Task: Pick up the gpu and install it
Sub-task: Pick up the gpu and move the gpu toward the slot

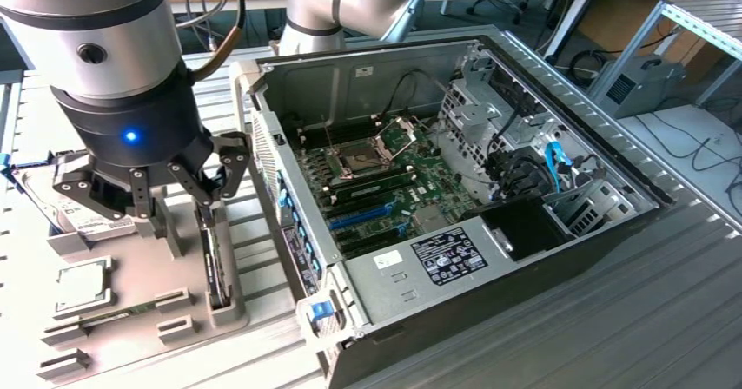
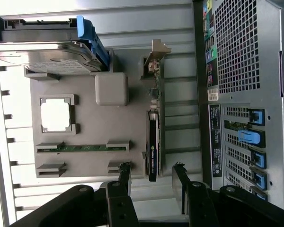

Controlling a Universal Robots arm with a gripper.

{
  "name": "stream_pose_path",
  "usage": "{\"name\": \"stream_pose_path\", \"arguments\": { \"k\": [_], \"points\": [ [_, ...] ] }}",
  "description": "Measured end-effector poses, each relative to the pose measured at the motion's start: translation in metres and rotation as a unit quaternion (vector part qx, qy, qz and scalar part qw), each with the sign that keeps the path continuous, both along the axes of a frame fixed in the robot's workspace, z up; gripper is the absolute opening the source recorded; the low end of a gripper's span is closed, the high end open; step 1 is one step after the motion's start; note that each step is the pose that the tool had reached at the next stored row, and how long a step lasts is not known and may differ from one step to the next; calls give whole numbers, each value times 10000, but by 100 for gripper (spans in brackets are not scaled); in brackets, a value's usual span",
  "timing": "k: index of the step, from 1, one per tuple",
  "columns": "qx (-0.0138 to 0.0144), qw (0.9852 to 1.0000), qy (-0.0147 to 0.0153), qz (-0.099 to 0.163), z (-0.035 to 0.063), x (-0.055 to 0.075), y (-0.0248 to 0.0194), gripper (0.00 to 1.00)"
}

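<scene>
Grey fixture tray (image 1: 128,259) on the counter (image 1: 649,319) carries the parts, and the gpu (image 1: 212,254) sits along the tray edge nearest the opened computer case (image 1: 347,85).

Step in hand: approach for the pick. My hand (image 1: 180,202) hangs over the tray with its fingers spread wide and nothing between them. In the wrist view the hand (image 2: 152,166) has one finger on either side of the line of the gpu (image 2: 153,142). I judge it clear of the card and not touching.

Orientation of the card: it stands on its long edge in a slot of the tray, board face upright. Its long axis runs parallel to that tray edge and to the case wall beside it. The silver bracket (image 2: 155,56) is at the end toward the hard drive (image 2: 42,59). The dark end points to the opposite tray end, where the empty cradles are.

Other items noted: processor (image 2: 55,116) in its square nest and memory stick (image 2: 83,147) in its cradles, both well apart from the card. None of the install is done, as the card is in its slot and the blue slots (image 1: 360,217) on the motherboard (image 1: 383,176) are bare.

What a grasp calls for, in my judgement: a straight descent with the fingers kept square to the thin board and closing across its thickness. The bracket and the slot walls must stay clear, and the lift must be vertical so the card does not bind.
</scene>
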State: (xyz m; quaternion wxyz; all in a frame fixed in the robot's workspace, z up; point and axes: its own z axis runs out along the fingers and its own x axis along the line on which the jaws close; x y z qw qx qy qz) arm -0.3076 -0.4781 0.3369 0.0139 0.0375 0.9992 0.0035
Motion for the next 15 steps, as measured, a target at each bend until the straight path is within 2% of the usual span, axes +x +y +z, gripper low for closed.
{"name": "stream_pose_path", "arguments": {
  "k": [15],
  "points": [
    [0, 10000, 0, 0, -30, 0, 0, 48]
  ]
}}
